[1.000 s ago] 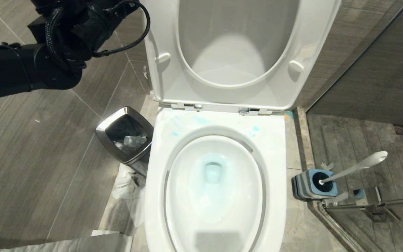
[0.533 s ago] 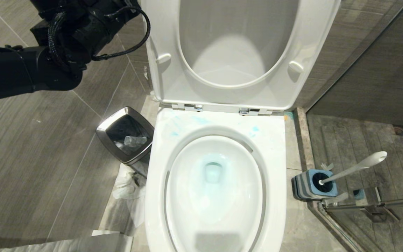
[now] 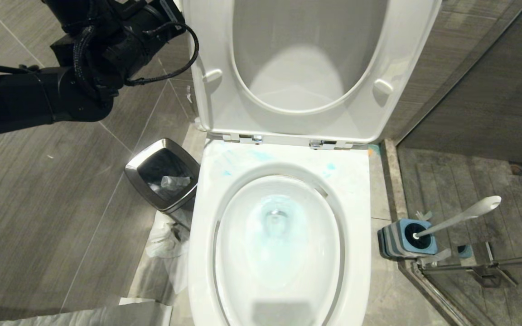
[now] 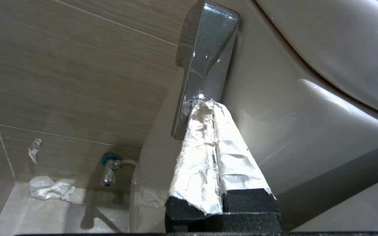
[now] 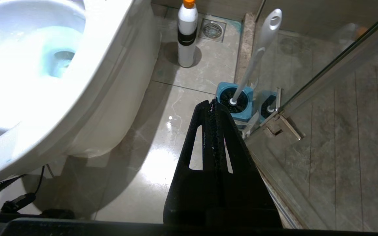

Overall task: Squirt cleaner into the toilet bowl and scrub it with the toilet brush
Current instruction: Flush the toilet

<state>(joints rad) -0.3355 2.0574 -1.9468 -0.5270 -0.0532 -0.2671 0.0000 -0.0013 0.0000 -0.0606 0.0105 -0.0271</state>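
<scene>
Both grippers [image 4: 205,105] [image 5: 212,104] closed, empty.

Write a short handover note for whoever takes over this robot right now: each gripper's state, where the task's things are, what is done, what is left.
Left gripper: shut, tips against the chrome flush lever on the tank's side.
Right gripper: shut, empty, parked low beside the toilet.
Toilet bowl: lid up, water swirling, tinted blue by cleaner; pale smears on the rim behind.
Toilet brush: standing in its blue holder on the floor to the right.
Done: cleaner is in; brush is back in its holder.
Left: apparently only finishing the flush and pulling the left arm back.
</scene>
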